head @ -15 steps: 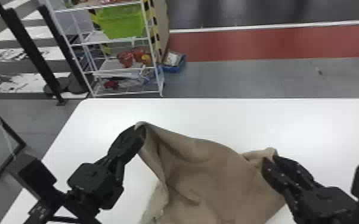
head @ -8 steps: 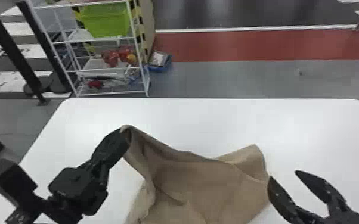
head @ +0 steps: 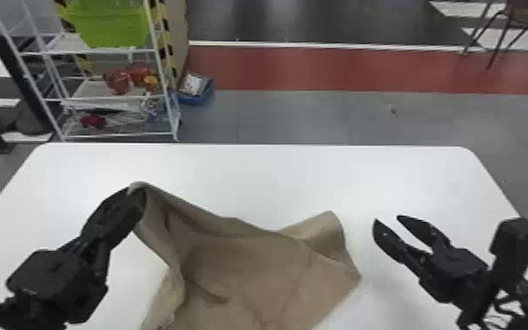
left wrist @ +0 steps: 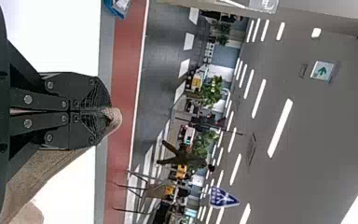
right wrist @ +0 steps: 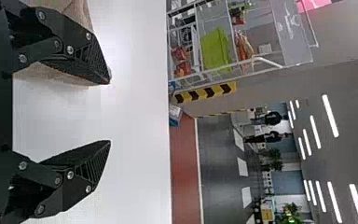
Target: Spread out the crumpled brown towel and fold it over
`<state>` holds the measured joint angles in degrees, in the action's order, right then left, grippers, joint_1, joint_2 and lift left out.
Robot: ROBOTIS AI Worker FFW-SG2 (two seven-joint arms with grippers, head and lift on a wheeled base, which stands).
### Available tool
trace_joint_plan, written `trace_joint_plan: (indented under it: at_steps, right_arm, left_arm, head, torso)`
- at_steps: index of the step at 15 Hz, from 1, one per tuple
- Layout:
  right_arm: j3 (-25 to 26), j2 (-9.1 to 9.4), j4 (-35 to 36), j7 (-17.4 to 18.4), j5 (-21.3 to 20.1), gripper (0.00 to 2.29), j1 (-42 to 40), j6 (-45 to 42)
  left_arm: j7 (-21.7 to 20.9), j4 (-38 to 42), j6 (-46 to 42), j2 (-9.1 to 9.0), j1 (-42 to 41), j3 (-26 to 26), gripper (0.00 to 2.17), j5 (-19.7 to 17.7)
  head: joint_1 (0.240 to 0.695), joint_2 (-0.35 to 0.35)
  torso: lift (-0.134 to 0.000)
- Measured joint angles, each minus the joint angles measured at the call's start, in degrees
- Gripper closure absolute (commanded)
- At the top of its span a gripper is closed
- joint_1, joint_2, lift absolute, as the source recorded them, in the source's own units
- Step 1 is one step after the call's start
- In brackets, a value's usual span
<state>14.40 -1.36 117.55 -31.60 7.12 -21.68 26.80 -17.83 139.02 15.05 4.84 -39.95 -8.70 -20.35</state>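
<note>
Your left pincer (head: 137, 193) is over the left half of the table, its two fingers pressed together on a gathered edge of the brown towel (head: 241, 267); in the left wrist view a small fold of cloth pokes out past the fingertips of your left pincer (left wrist: 108, 112). Your right pincer (head: 388, 219) is over the table's right half, fingers well apart with nothing between them, as the right wrist view bears out, and you have it apart from the towel. The towel is over the table's middle and left part, rising to the held edge on the left and spreading toward the table's near side, where it runs out of the head view. You can see creases across its body, and a loose flap on its right side points toward the table's far edge. Past the table's far edge, on the left, you have a white wire rack (head: 114, 102) with a green bin (head: 107, 24) on it, and a blue box (head: 196, 97) on the floor just beside it. Beyond the table's far right corner stands a chair (head: 524, 13).
</note>
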Motion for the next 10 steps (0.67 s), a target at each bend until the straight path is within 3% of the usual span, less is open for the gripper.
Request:
trace_joint_plan:
  at_steps: [4,10]
  right_arm:
    - [-2.92,-2.14,-5.33,-0.45,-4.09,0.53,8.39,9.43]
    - [-11.20,-2.18,-9.95,-0.74,-8.70,0.53,15.87,17.90]
  left_arm:
    - [0.00,-0.20,0.07,0.00,0.24,-0.11,1.38,0.21]
    - [-0.19,-0.62,0.03,0.02,0.71,-0.19,1.38,-0.13]
  head:
    - [0.695,-0.045]
    - [0.695,0.035]
  torso:
    - [-0.123]
    - [-0.123]
